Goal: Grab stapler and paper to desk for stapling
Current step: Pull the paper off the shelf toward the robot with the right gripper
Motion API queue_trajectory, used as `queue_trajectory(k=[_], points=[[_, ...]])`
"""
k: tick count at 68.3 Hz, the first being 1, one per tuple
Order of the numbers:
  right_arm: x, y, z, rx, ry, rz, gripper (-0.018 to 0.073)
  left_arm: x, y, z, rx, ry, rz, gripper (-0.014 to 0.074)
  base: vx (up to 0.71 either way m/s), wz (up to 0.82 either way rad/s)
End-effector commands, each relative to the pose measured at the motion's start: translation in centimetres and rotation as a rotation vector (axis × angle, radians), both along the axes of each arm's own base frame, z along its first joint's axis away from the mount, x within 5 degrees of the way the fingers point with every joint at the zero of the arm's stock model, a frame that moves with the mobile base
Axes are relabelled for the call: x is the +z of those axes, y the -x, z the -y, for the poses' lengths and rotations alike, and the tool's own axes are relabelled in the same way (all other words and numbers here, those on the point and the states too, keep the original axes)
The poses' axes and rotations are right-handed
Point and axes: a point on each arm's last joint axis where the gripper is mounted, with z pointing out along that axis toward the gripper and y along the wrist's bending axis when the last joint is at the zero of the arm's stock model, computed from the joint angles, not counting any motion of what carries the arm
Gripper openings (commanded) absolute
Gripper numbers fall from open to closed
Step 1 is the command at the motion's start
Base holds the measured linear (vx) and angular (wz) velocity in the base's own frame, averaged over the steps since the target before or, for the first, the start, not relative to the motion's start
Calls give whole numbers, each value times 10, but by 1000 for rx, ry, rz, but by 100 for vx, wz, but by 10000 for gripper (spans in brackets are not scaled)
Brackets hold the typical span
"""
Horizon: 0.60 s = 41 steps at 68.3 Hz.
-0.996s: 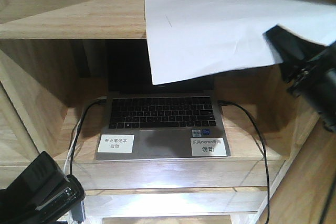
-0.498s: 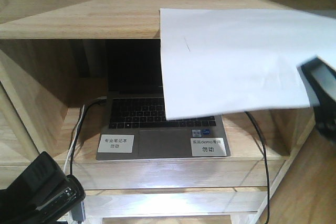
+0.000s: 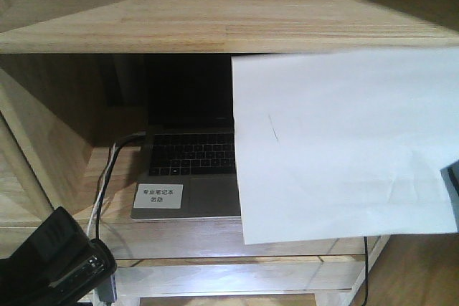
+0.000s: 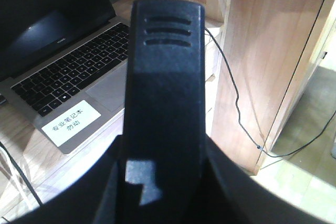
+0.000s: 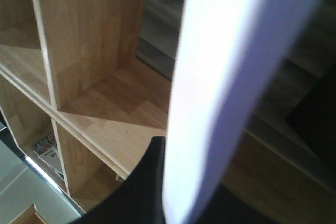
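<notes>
so, biggest thing first: the shelf unit point(image 3: 179, 26) fills the front view, and the laptop point(image 3: 190, 159) sits open in its middle compartment, so i'll place everything off that laptop. the paper point(image 3: 344, 148) hangs in the air in front of the laptop's right half, hiding that side of the keyboard. its long axis runs roughly left-right.

the right tool point(image 5: 142, 192) shows in the front view only as a dark sliver at the paper's right edge, right of the laptop. in the right wrist view the paper is edge-on and blurry against a black finger. i'd say that tool is pinched closed on it, though the pinch itself isn't visible.

the left tool point(image 3: 43, 259) sits below and left of the laptop. in its own camera a long black bar, which i take for the stapler point(image 4: 165, 87), runs straight out between the dark fingers, far end towards the laptop's front right corner. looks clamped on it. no orange patch shows, so that id is a guess.

the catch: the desk isn't in any view, so i can't tell which way to carry them.

small stuff: a white label point(image 3: 158, 195) on the laptop's left palm rest, and a cable point(image 3: 104, 184) off its left side.
</notes>
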Motion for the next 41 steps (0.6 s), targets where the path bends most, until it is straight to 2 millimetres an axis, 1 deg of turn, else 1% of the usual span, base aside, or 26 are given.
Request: queue_trajectory(k=[1, 10, 41], points=[[7, 4, 1, -4, -24, 48, -6, 18, -4, 0, 43, 99, 72, -6, 0, 0], [1, 3, 2, -2, -29, -5, -6, 18, -4, 0, 43, 99, 72, -6, 0, 0], [-2, 2, 2, -12, -15, -38, -6, 18, -4, 0, 43, 99, 72, -6, 0, 0]])
